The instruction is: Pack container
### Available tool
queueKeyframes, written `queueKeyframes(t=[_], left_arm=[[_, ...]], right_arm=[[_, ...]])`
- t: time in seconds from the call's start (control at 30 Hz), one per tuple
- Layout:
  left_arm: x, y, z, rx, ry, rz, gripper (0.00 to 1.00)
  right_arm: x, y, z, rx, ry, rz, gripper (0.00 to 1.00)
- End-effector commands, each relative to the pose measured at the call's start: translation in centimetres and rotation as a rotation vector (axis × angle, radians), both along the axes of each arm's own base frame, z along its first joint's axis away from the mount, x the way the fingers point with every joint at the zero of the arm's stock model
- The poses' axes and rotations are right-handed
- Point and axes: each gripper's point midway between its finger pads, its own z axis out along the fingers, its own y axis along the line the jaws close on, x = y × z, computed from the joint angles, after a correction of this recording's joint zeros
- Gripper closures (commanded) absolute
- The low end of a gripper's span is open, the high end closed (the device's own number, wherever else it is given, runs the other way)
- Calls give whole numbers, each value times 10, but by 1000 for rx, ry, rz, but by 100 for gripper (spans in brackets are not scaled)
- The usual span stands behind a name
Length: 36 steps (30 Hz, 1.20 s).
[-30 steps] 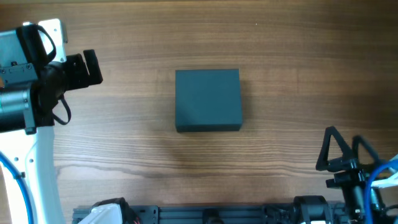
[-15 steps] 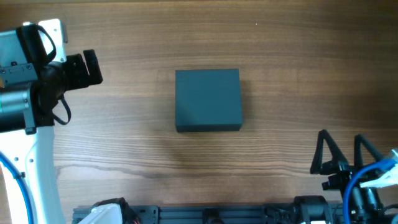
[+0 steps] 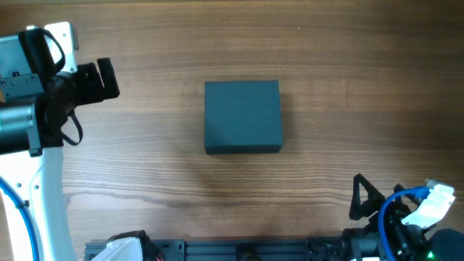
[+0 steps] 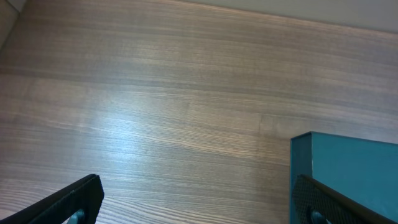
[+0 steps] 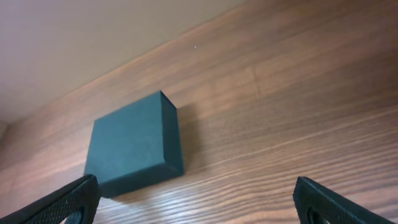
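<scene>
A brown wood-grain table [image 3: 326, 58] fills the view; its grain runs sideways.

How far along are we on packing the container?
The container sits shut on the table, no loose items in view; its contents are hidden. In hand: nothing; left gripper and right gripper are open and clear of it. Left: nothing visible, unless packing hasn't begun.

The left arm [image 3: 29, 109] is made up of a white link [image 3: 48, 190] and a grey cylindrical housing [image 3: 14, 127], with a black cable [image 3: 73, 129] looped beside it. The left gripper [image 3: 110, 78] is black and blocky. The right gripper [image 3: 370, 199] is formed of black triangular fingers [image 3: 358, 196], followed by a blue cable [image 3: 406, 193] and a white tag [image 3: 435, 200].
</scene>
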Motion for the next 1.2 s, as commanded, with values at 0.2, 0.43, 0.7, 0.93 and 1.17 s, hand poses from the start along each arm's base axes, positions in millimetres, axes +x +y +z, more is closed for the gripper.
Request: queueKeyframes(t=[0.2,0.43,0.7,0.93,1.17], left_arm=[[-1,3,4,22,-9,-2,0],[-1,3,3,22,-8,-2,0],[-1,3,3,22,-9,-2,0],[-1,3,3,22,-9,-2,0],[-1,3,3,22,-9,-2,0]], right_arm=[[22,-6,101,353,-406,-135,0],[21,-20,86,939,-324,-399,0],[6,-10,25,1470,-17,-714,0],[8,-9,31,1312,-45,-619,0],[21,4,109,345,-424,-67,0]])
